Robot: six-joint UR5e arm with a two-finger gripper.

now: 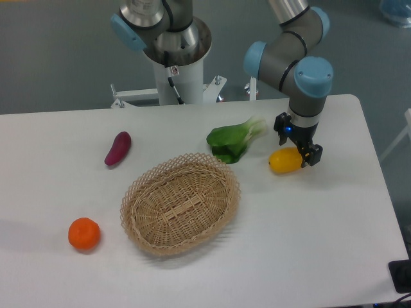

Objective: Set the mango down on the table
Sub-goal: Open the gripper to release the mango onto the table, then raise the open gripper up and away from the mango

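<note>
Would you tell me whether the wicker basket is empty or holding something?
Empty: the wicker basket shows only bare weave inside; the mango lies outside it, by the gripper.

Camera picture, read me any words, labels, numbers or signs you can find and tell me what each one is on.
No readable text anywhere in this view.
The arm, gripper, mango, basket, orange, purple vegetable, leafy green and table carry no visible lettering.

Mango (284, 160) smooth, glossy – basket (180, 203) woven wicker, table (308, 244) matt.
</note>
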